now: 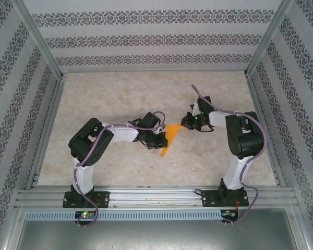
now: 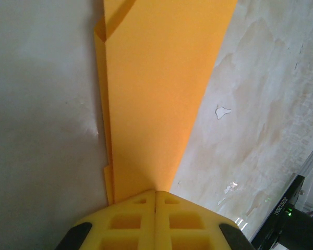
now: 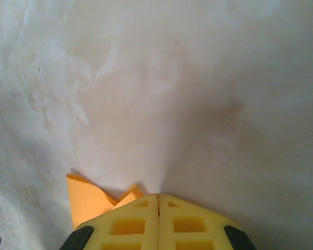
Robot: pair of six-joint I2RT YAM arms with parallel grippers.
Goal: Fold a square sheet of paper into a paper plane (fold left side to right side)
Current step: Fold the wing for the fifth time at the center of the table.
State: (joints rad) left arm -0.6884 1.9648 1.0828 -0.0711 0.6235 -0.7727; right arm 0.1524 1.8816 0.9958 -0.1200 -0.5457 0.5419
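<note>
Marbled table (image 1: 120, 94): left gripper (image 2: 155, 193), right gripper (image 3: 158, 196) pressed together at paper (image 2: 156, 94) (layers offset); dragging could skew the crease.

You see a pale beige marbled tabletop (image 1: 120, 94). Floral-striped white wall panels (image 1: 146, 36) and silver aluminium rails (image 1: 156, 195) border it.

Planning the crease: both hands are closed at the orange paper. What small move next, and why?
Probably slide the closed left hand along the paper to press the fold; its layered edge looks loose, and the right hand is moving by a corner.
</note>
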